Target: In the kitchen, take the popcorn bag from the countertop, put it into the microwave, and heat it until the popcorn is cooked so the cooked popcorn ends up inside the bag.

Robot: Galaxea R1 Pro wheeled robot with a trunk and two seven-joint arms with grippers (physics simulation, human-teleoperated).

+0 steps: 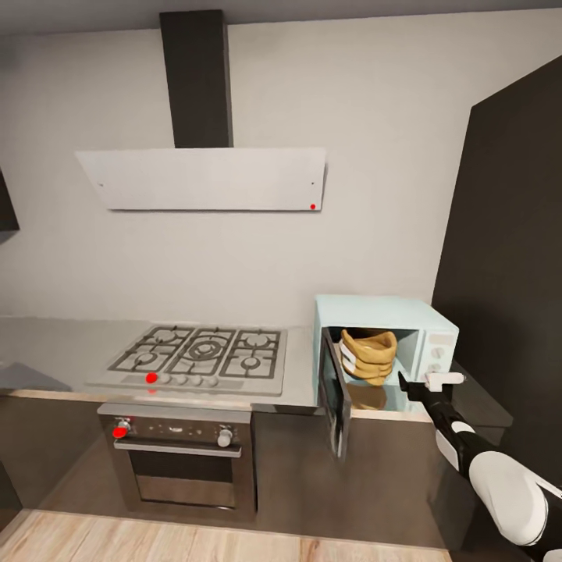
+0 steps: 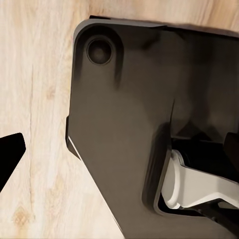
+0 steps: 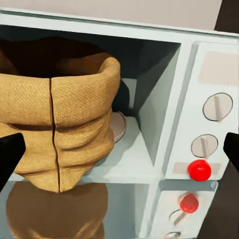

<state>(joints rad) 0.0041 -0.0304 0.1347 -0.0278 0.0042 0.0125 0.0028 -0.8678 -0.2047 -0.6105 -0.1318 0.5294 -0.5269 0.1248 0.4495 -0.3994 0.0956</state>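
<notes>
**Popcorn sack sits inside the open microwave**

The small tan-brown paper popcorn bag [image 1: 368, 356] with its thick rolled rim stands in the cavity of the pale mint-blue microwave [image 1: 406, 314], whose dark glass door [image 1: 336, 402] hangs swung open toward 7 o'clock of the box. In the right wrist view the sack [image 3: 64, 124] fills the cavity's near side, and the control panel carries two round knobs [image 3: 217, 106] above a red light [image 3: 199, 170]. The microwave rests on the glossy grey metallic countertop [image 1: 47, 343], at 3 o'clock of the steel gas hob [image 1: 199, 355]; a black-and-steel oven [image 1: 181, 460] sits below the hob and a slanted white hood [image 1: 204, 178] above.

The right gripper [image 1: 432, 382] hovers just before the panel, jaws spread wide with nothing between them. The left gripper's fingertip [image 2: 10, 154] shows over light wood floor [image 2: 35, 74]; its jaw state I cannot tell.
</notes>
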